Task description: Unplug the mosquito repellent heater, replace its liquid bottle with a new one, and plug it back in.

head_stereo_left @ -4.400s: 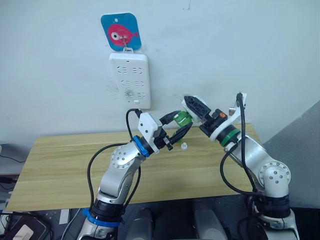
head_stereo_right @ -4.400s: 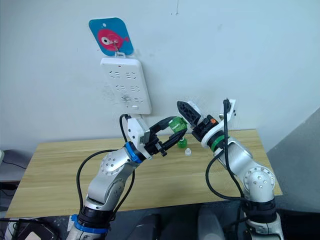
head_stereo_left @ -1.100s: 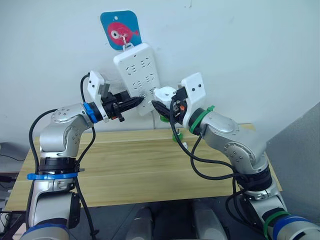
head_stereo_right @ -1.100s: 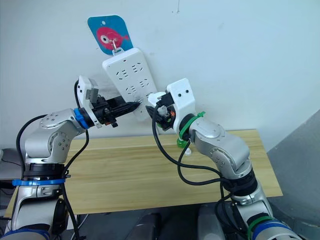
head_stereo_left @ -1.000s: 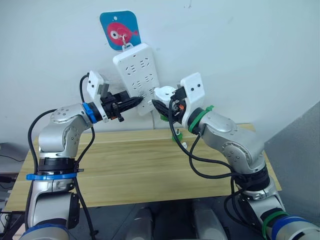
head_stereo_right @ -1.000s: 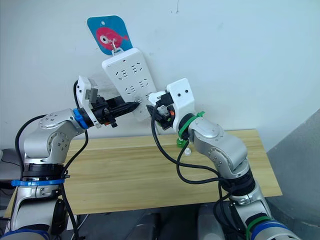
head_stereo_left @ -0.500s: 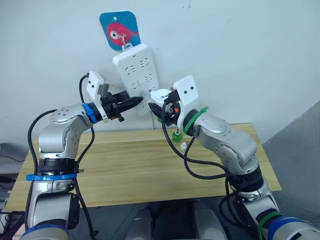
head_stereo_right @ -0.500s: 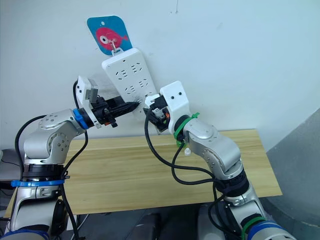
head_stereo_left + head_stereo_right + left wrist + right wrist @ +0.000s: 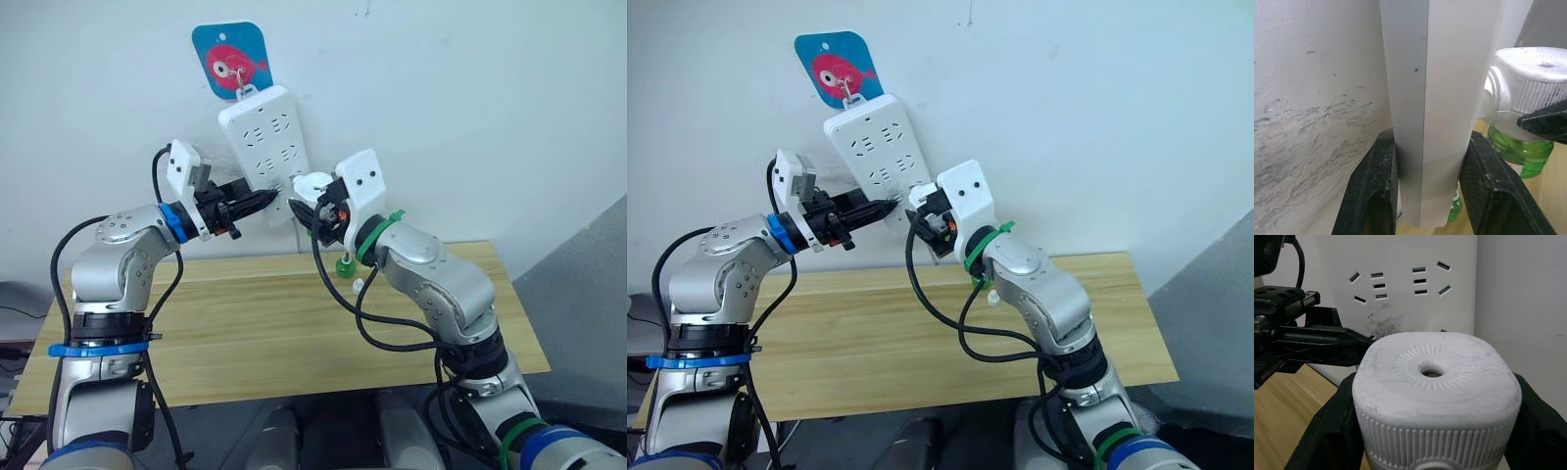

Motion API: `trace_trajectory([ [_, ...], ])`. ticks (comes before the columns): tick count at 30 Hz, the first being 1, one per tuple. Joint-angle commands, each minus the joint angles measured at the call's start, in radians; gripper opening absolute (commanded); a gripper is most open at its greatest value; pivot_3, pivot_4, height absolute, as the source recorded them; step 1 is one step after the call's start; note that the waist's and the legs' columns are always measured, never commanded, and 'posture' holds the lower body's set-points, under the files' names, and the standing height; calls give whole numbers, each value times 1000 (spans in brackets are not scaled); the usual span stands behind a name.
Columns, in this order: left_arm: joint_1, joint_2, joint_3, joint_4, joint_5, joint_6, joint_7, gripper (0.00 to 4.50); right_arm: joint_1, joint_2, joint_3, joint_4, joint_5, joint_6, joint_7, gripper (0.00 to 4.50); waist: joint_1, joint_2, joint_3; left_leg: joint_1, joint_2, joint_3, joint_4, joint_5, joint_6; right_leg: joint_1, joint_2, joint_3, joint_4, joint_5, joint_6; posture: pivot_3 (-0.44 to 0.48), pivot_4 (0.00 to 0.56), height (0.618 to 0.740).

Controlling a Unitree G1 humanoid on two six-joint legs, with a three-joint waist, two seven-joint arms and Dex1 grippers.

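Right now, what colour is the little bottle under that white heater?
Clear green bottle, hanging below the white heater; the left wrist view shows it best.

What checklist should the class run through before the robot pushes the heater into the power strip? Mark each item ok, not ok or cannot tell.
1. Left tool clamped on the power strip edge: ok.
2. Right tool gripping the heater: ok.
3. Green liquid bottle fitted under the heater: ok.
4. Strip hanging straight: not ok, tilted.
5. Prongs aligned with a socket: cannot tell.
6. Old bottle set on the table: ok.
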Motion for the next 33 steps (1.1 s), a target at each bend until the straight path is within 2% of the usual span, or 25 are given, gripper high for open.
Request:
trace_trajectory([
  [1,19,0,-25,-58,-35,42,-25,1335,-36,43,29,55,-40,-81,18,3052,-1,0,0,0,0,0,0,0,0,0,0,0,0,0,0,-39,224,740],
  [14,42,12,-39,-107,-63,101,-63,1332,-97,101,-11,196,-73,-111,81,3052,-14,0,0,6,1,2,-1,0,0,0,1,3,5,-2,-2,-34,222,740],
  [22,45,9,-36,-77,-11,30,-41,1332,-72,96,-33,138,-84,-87,80,3052,-17,0,0,7,1,2,-2,0,0,1,1,3,6,-2,-3,-36,220,740],
  [23,40,9,-33,-52,12,2,-30,1332,-53,81,-34,102,-84,-74,81,3402,-16,0,0,7,1,2,-2,0,0,1,1,3,6,-2,-3,-36,220,740],
  [24,39,12,-29,-31,38,-39,-23,1891,-28,58,-32,49,-84,-49,86,3814,-13,0,0,6,1,2,-2,0,0,1,1,3,5,-2,-3,-35,220,740],
  [26,45,23,-29,-9,72,-106,-27,2302,10,22,-29,-28,-80,-9,95,4379,-3,0,0,6,0,2,-2,0,0,1,1,3,4,-2,-3,-35,220,740],
  [27,56,33,-28,-10,78,-128,-36,2662,28,4,-28,-67,-72,13,103,4500,-1,0,0,4,0,1,-2,0,0,0,1,2,3,-2,-3,-35,220,740],
  [32,133,76,10,-26,111,-229,-22,4287,101,-72,-25,-217,-21,102,153,4500,4,-1,0,-1,0,0,-2,0,0,-3,0,1,2,-2,-3,-20,222,740],
  [33,154,82,26,-34,114,-243,-7,4456,111,-84,-25,-232,-9,108,167,4500,3,-1,0,-1,0,0,-3,0,0,-3,0,1,2,-2,-3,-20,222,740],
])
